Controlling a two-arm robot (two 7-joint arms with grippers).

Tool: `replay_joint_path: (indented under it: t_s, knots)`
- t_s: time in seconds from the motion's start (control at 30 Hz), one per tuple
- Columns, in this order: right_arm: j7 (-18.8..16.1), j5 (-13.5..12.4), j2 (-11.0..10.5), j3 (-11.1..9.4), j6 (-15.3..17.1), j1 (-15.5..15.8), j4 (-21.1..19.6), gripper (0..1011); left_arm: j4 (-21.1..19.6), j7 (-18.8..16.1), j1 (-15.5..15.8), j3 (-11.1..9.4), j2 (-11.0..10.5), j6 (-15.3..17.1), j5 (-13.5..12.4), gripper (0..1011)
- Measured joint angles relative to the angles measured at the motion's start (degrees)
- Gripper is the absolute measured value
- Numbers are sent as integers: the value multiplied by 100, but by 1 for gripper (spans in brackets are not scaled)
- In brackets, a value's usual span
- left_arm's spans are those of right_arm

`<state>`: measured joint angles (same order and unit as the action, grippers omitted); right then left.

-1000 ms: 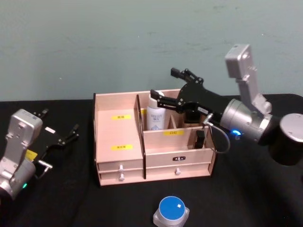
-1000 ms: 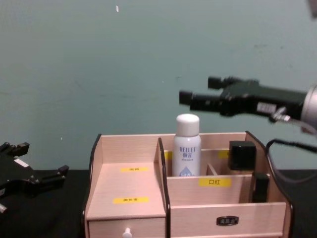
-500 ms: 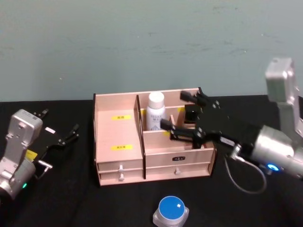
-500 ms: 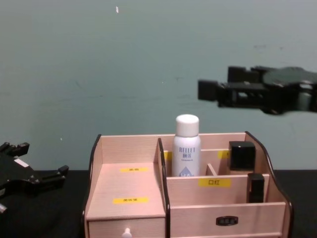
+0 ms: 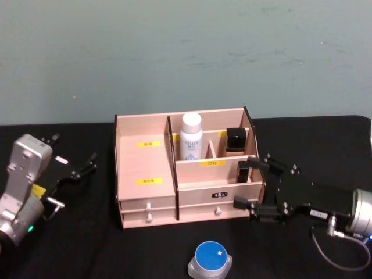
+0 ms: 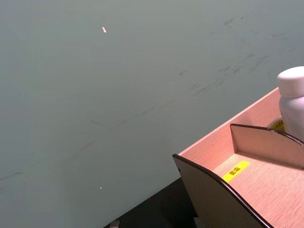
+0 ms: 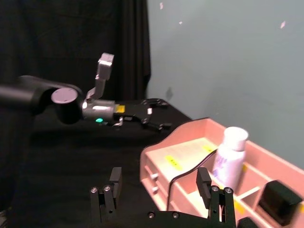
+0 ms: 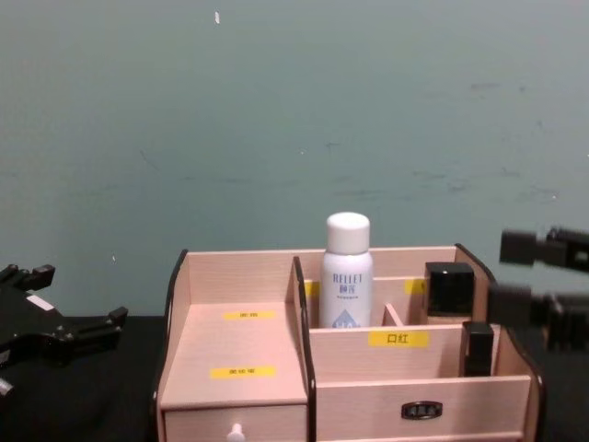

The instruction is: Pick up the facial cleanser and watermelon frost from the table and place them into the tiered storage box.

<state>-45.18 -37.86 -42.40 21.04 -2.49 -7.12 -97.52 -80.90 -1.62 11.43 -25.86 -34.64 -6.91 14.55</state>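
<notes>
The right gripper (image 5: pixel 251 181) is hanging just beside the front right corner of the tiered storage box (image 5: pixel 145 168). Its fingers are spread wide and are holding nothing. The facial cleanser (image 5: pixel 192 137), a white bottle, is standing upright in a rear compartment near the middle of the box. It is beyond this gripper and to its left, well apart from it. A blue-lidded jar (image 5: pixel 211 258) is sitting on the table (image 5: pixel 87 244), on the robot's side of the right gripper and a little to its left, not touching it. The left gripper (image 5: pixel 72 154) is resting low to the left of the box, with its fingers also open and empty. A black cloth is covering the table, and a plain teal wall (image 5: pixel 174 52) is standing behind it.
</notes>
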Motion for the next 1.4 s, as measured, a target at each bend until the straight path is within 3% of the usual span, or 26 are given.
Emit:
replay_joint_path:
  t_s: [0.3, 0.53, 0.77, 1.07, 1.4]
  knots:
    - [-308, -28, 112, 446, -106, -190, 432, 1002, 0, 0, 0, 0, 0, 0, 0, 1010]
    - [-189, 196, 249, 790, -24, -365, 595, 1002, 0, 0, 0, 0, 0, 0, 0, 1010]
    - [5, 588, 287, 1136, 207, -600, 685, 1002, 0, -1, 0, 0, 0, 0, 0, 1010]
    - [-45, 839, 221, 1402, 441, -808, 717, 1002, 0, 0, 0, 0, 0, 0, 0, 1010]
    - [-116, 914, 242, 1623, 593, -901, 757, 1002, 0, 0, 0, 0, 0, 0, 0, 1010]
